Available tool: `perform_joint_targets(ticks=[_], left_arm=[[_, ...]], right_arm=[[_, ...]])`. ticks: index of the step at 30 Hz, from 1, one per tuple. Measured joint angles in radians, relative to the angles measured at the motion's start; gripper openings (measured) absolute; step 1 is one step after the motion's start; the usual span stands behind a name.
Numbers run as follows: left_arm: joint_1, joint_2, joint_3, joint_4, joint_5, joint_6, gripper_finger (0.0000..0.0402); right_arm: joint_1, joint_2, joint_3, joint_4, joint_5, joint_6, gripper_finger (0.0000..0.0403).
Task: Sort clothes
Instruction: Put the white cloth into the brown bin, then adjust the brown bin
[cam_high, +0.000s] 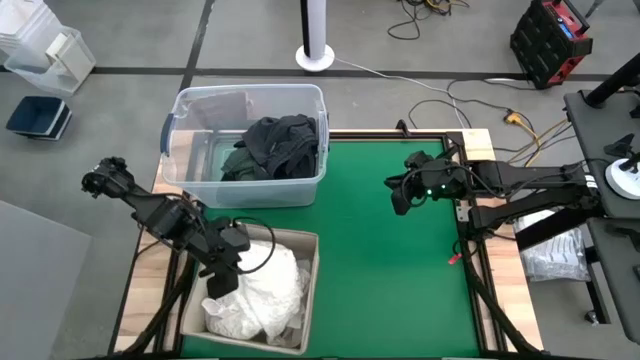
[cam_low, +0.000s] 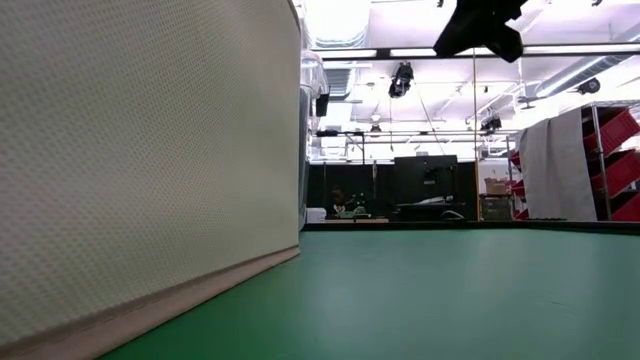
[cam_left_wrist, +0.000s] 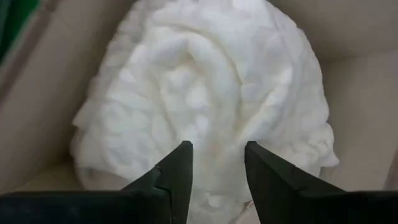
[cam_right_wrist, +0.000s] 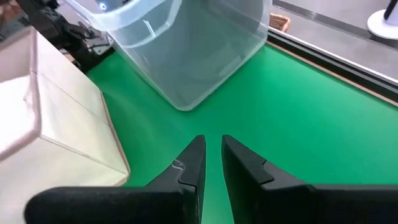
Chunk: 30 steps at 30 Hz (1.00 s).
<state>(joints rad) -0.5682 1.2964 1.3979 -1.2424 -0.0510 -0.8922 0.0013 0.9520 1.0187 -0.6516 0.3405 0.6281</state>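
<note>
Item: sorting clothes, white pile in the beige bin (cam_high: 308, 262), left gripper (cam_high: 224, 277) above it, lower left of the high view.

Detail: white clothes (cam_high: 262, 288) lie heaped inside the beige bin; dark clothes (cam_high: 276, 145) sit in the clear tub (cam_high: 195, 105) at upper centre; green mat (cam_high: 390, 260) otherwise bare of garments. Step in hand, as judged: reaching down to grasp a white garment from the bin. To do it well, spread the fingers fully and reach down into the pile, so a fold sits between them before they close. Left gripper: fingers partly apart in its wrist view, white cloth (cam_left_wrist: 205, 81) showing below and between them, nothing visibly pinched; contact with the pile cannot be told. Right gripper (cam_high: 402, 192): waits over the mat at centre right, fingers nearly together, holding nothing.
</note>
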Motion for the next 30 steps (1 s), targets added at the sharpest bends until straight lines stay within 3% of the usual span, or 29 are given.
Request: perform_joint_targets(ticks=[9, 15, 18, 22, 26, 30], left_arm=[[0.000, 0.000, 0.069, -0.125, -0.006, 0.002, 0.0126], [0.007, 0.000, 0.081, -0.146, -0.186, 0.095, 0.0114], [0.024, 0.008, 0.080, -0.149, -0.234, 0.165, 0.0084], [0.041, 0.020, 0.076, -0.227, -0.207, 0.165, 0.0013], [0.035, 0.019, 0.075, -0.332, -0.151, 0.074, 0.0006], [0.026, 0.001, 0.077, -0.322, -0.116, 0.057, 0.0002]], right_arm=[[0.000, 0.038, 0.000, 0.053, -0.010, -0.003, 0.0043], [0.000, 0.087, 0.000, 0.063, -0.026, -0.013, 0.0043], [0.000, 0.112, 0.000, 0.063, -0.035, -0.013, 0.0044], [0.000, 0.136, 0.000, 0.068, -0.046, -0.011, 0.0043], [0.000, 0.152, 0.000, 0.103, -0.098, -0.015, 0.0044], [0.000, 0.184, 0.000, 0.214, -0.219, -0.036, 0.0040]])
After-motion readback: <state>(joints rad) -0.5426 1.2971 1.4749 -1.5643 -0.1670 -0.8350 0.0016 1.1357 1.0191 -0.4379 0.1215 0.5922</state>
